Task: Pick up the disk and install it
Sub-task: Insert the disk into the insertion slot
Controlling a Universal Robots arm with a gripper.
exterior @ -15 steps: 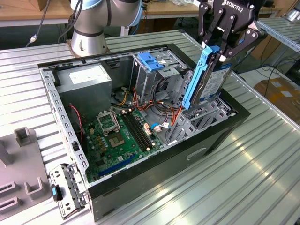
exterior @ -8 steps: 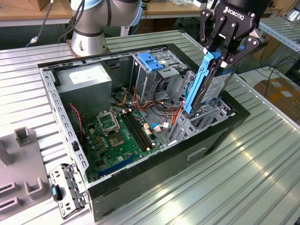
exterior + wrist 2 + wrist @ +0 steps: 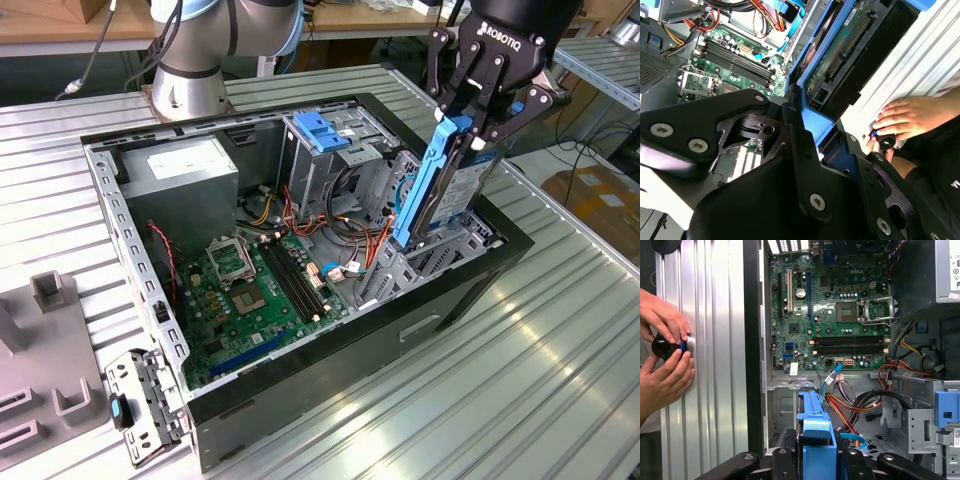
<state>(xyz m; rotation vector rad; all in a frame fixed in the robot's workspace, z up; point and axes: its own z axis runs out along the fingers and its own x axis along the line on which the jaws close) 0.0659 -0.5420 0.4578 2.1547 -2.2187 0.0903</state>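
the black gripper (image 3: 468, 122) was closed on the top edge of the disk (image 3: 440, 190), holding it on edge and slightly tilted, its lower end at the drive bay at the exterior view's right end of an open computer case (image 3: 330, 365). the case sat on a ribbed metal surface (image 3: 500, 400), where a person's hand (image 3: 664, 317) touched a small black knob (image 3: 664, 346).

Looks like a robotics lab or workshop: ribbed metal bench (image 3: 560, 340), robot arm base (image 3: 190, 85) standing on it, opened computer case (image 3: 150, 300), cardboard box (image 3: 600, 200) off to the side.
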